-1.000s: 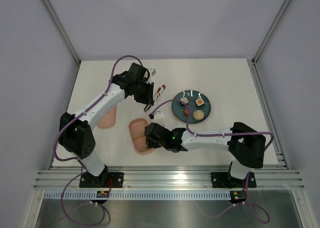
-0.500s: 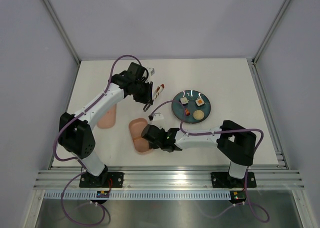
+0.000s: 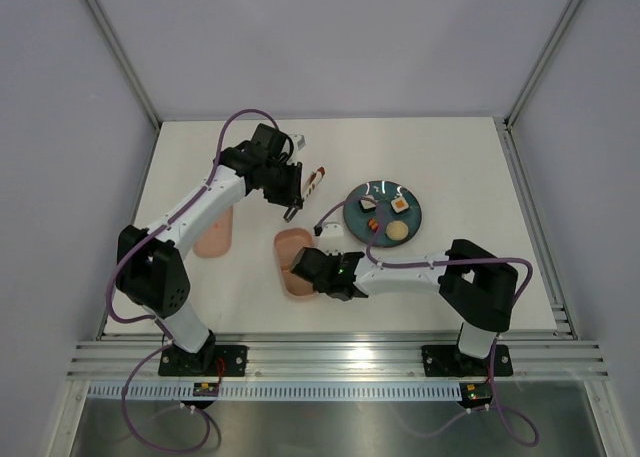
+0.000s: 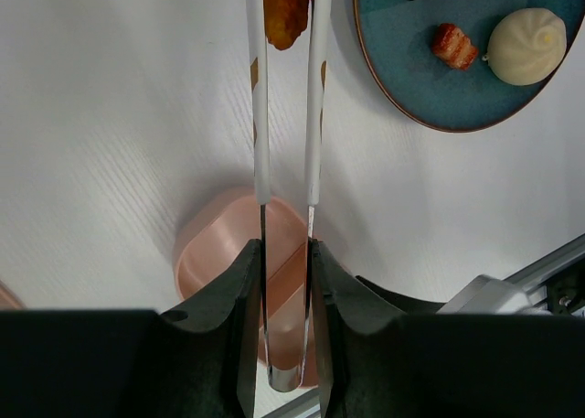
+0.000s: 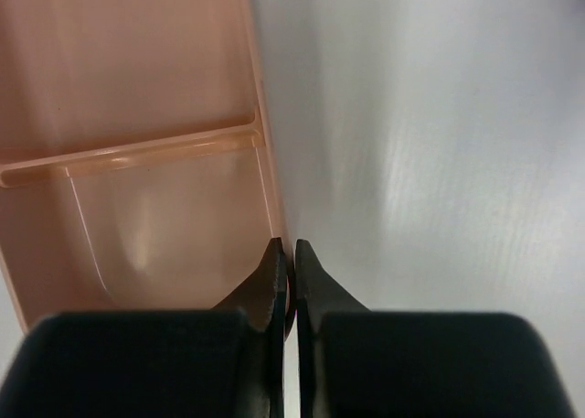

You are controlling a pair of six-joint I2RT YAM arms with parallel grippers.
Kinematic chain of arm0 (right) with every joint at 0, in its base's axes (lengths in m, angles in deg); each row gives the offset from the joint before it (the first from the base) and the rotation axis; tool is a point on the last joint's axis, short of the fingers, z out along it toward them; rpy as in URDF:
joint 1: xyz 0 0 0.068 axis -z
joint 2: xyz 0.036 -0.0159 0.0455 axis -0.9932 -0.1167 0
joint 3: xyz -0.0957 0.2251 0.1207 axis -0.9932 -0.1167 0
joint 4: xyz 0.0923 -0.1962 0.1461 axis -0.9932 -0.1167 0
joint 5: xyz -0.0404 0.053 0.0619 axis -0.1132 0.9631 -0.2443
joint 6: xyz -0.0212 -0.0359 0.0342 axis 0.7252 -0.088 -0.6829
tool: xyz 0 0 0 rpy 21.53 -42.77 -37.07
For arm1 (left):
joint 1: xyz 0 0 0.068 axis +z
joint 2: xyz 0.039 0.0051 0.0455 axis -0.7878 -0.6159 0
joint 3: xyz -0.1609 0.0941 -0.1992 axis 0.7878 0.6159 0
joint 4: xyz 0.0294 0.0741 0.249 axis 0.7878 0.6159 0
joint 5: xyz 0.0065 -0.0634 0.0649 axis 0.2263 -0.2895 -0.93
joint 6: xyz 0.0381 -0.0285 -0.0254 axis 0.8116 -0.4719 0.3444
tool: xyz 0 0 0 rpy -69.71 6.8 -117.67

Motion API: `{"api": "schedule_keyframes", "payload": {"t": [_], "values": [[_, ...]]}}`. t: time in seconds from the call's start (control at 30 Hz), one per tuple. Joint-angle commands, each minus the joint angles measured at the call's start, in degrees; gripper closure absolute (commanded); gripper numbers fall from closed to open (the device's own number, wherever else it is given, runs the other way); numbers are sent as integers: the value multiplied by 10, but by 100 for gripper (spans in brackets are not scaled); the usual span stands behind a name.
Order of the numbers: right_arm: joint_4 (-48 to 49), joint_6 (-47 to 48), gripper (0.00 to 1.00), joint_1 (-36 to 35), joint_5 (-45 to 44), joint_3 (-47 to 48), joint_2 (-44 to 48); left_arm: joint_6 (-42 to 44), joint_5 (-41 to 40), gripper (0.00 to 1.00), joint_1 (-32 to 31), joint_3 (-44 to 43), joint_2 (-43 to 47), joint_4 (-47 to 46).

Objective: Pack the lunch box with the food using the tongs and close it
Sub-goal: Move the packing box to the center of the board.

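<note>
Rightward slid the lunch box [image 3: 290,249], wall pinched by right gripper [image 5: 286,246]; left gripper [image 4: 284,249] squeezes tongs [image 4: 260,134]; lid [image 3: 212,242] half hidden on white table [image 3: 450,157].

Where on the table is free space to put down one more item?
Bare table lies along the far edge behind the plate, and to the right of it. A narrower strip lies between the lid and the lunch box. The middle is crowded: the right gripper pinches the box wall, and the left gripper holds the tongs nearby.
</note>
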Motion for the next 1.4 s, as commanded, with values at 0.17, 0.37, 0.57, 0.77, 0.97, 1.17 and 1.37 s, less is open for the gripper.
{"api": "schedule_keyframes", "payload": {"t": [0.17,0.37,0.57,0.77,0.97,1.17,1.37], "values": [[-109,-41,100,16,-111,42,15,9,15,100,4,-1,17,-28],[-94,3,100,31,-104,10,37,9,17,100,5,1,18,-27],[-57,49,100,62,-86,-38,76,6,22,100,4,2,17,-30],[-33,91,100,69,-68,-40,72,1,28,100,4,1,11,-32],[-34,89,86,73,-64,-28,53,1,29,100,5,2,13,-32],[-44,90,53,76,-76,-20,65,5,26,100,5,2,11,-32],[-72,77,47,76,-107,-16,119,14,25,100,4,-5,12,-22]]}}
